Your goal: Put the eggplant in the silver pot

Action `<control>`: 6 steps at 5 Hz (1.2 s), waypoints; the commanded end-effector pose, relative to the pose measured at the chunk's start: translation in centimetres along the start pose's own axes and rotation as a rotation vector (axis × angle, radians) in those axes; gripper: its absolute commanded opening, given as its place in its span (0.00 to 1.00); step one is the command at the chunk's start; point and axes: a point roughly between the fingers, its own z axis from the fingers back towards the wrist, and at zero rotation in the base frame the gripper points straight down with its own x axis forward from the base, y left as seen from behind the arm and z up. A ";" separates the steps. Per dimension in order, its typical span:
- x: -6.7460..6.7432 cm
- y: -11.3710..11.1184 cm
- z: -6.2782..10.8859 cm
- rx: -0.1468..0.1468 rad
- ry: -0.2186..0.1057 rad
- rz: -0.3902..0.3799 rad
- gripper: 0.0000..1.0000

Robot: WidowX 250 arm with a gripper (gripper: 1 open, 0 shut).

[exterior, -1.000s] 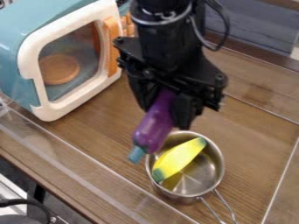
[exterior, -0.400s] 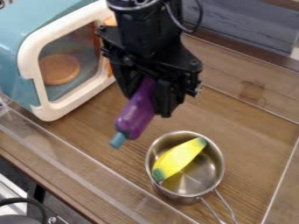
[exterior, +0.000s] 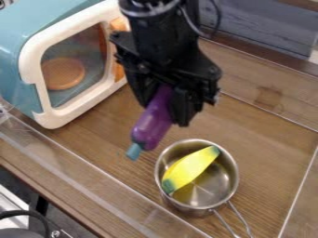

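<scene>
The black gripper point(exterior: 168, 93) points almost straight down over the wooden surface point(exterior: 267, 93), its jaws clamped on the upper end of the eggplant point(exterior: 152, 125). The eggplant hangs from the gripper clear of the surface, tilted so that its purple body slants down and to the left in the view, with the blue-green stem cap at its lowest end, pointing toward the surface. The upper part of the eggplant is hidden between the fingers, so how far it reaches into the grip cannot be told. The pot point(exterior: 199, 177) stands on the surface below and to the right of the gripper, toward the near edge; its thin wire handle runs off toward the bottom of the view. The stem end of the eggplant hangs just beside the pot's left rim, outside it and above it rather than over the opening. Inside the pot lies a yellow vegetable point(exterior: 191, 168) with a green end, leaning against the wall and filling much of the bowl. Left of the gripper and close to the arm stands a teal-and-cream microwave point(exterior: 56, 60), its rounded window turned toward the gripper, with a brown round item point(exterior: 62, 71) visible inside. A clear plastic wall point(exterior: 74, 177) runs along the near side of the surface, in front of both gripper and pot.
</scene>
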 end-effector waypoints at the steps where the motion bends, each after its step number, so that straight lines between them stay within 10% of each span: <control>1: 0.7 -1.1 -1.6 -0.012 -0.025 -0.052 0.00; 3: -0.1 -1.7 -2.9 0.010 -0.051 -0.031 0.00; 4: 1.0 -2.1 -3.7 0.013 -0.045 -0.021 1.00; 6: 2.8 -2.6 -4.5 0.015 -0.042 -0.004 1.00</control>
